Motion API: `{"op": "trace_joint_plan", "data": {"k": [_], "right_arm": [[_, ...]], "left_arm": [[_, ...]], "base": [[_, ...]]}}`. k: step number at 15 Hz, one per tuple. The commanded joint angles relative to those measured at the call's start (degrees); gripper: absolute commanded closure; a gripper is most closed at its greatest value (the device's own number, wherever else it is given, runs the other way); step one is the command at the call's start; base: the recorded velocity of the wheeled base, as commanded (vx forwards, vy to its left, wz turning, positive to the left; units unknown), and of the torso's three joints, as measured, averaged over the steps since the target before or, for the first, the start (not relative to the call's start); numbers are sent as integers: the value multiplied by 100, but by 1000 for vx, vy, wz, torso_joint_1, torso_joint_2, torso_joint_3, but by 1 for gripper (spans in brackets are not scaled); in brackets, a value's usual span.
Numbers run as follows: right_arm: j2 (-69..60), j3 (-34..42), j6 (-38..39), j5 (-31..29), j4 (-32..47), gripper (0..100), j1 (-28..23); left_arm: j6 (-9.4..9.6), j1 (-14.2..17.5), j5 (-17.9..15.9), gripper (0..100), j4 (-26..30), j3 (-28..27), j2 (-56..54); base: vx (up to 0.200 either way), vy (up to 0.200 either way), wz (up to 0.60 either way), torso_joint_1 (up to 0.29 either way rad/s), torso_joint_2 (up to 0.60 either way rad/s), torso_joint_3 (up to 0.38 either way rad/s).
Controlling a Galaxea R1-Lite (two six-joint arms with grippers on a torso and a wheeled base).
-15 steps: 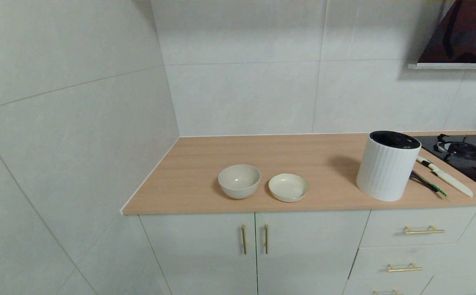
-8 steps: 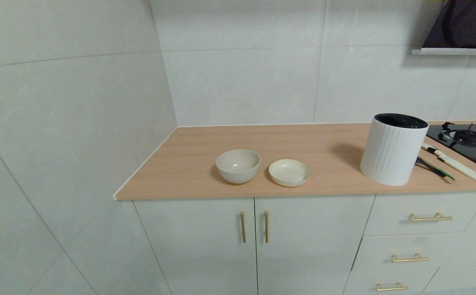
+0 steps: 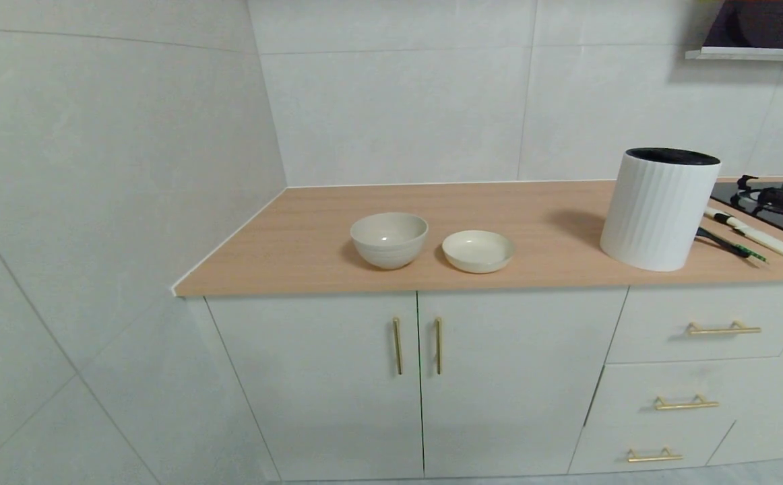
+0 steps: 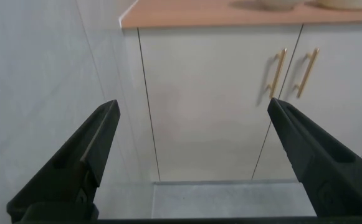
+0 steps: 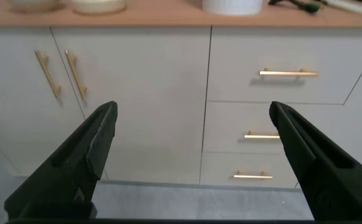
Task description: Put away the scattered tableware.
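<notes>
A wood-grain counter (image 3: 310,232) carries a deep, round beige bowl (image 3: 389,239) and, just beside it, a shallow cream dish (image 3: 478,250), both near the front edge. Toward the right end stands a ribbed white cylindrical holder (image 3: 658,209), with a pale knife (image 3: 759,236) lying beyond it. The left tool (image 4: 192,109) and right tool (image 5: 193,109) face the cabinet fronts, each with its fingers wide apart.

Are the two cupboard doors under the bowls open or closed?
Closed. The cupboard doors sit flush, with only a thin seam between them and their gold handles side by side.
</notes>
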State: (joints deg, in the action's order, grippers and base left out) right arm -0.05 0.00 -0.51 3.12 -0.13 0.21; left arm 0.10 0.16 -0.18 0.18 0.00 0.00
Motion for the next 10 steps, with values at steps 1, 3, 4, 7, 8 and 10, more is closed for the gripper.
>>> {"op": "trace_joint_plan", "data": {"k": [1,3,4,7,8,10], "right_arm": [[5,0,-2,4,-4,0,6],[5,0,-2,4,-4,0,6],[5,0,-2,4,-4,0,-3],[5,0,-2,4,-4,0,-3],[5,0,-2,4,-4,0,6],[5,0,-2,4,-4,0,6]], "left_arm": [[-1,2,1,0,-1,0,9],[-1,2,1,0,-1,0,9],[-1,2,1,0,-1,0,9],[-1,2,1,0,-1,0,9],[-1,2,1,0,-1,0,9],[-1,2,1,0,-1,0,9]], "base": [[0,0,0,-198,486,286],[0,0,0,-195,491,295],[0,0,0,-188,481,305],[0,0,0,-168,468,300],[0,0,0,-159,466,295],[0,0,0,-151,459,317]]}}
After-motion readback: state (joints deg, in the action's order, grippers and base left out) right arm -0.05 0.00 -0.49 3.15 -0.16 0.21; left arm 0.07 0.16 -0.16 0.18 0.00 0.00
